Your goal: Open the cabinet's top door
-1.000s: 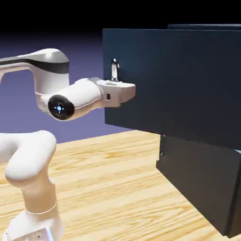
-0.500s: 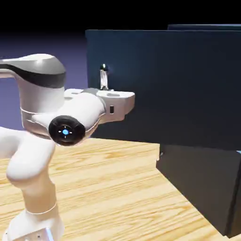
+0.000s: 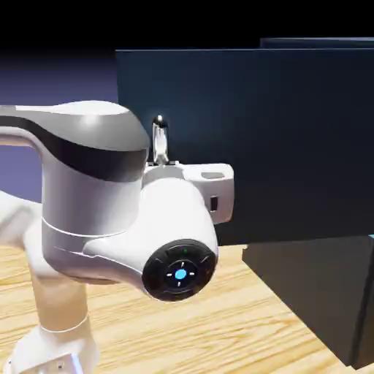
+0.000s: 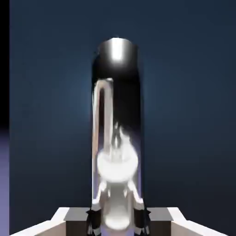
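Your tool (image 4: 117, 216) is clamped on the handle (image 4: 117, 124), the silvery bar filling the hand view between its fingers. In the exterior view only the handle's top shows above the wrist; the fingers are hidden behind the arm (image 3: 124, 204). The top door (image 3: 277, 139) stands swung out from the cabinet (image 3: 321, 292), its free edge at the exterior view's left, with open backdrop beyond and bare counter (image 3: 219, 321) below. The cabinet's right side is cut off.

Wooden table (image 3: 182, 321) — cabinet (image 3: 314, 292), robot base (image 3: 51, 354)
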You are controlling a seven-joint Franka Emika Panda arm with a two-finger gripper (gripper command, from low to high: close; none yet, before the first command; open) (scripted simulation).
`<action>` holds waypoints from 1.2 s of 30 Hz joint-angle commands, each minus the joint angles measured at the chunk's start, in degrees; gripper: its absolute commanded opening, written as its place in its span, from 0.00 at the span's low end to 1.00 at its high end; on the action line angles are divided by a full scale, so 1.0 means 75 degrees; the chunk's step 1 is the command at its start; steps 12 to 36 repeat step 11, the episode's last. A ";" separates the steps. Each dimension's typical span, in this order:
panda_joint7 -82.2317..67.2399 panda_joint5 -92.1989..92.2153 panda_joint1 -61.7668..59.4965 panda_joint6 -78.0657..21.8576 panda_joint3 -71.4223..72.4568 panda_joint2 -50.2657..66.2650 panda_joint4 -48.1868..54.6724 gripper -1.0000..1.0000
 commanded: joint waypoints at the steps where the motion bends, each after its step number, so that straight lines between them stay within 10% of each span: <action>1: 0.0022 -0.0071 0.0277 -0.0145 -0.0208 0.0013 0.0242 0.00; 11: 0.0572 -0.0658 0.3041 -0.1567 -0.1948 -0.0404 0.2751 0.00; 36: 0.0572 -0.0658 0.3041 -0.1567 -0.1948 -0.0404 0.2751 0.00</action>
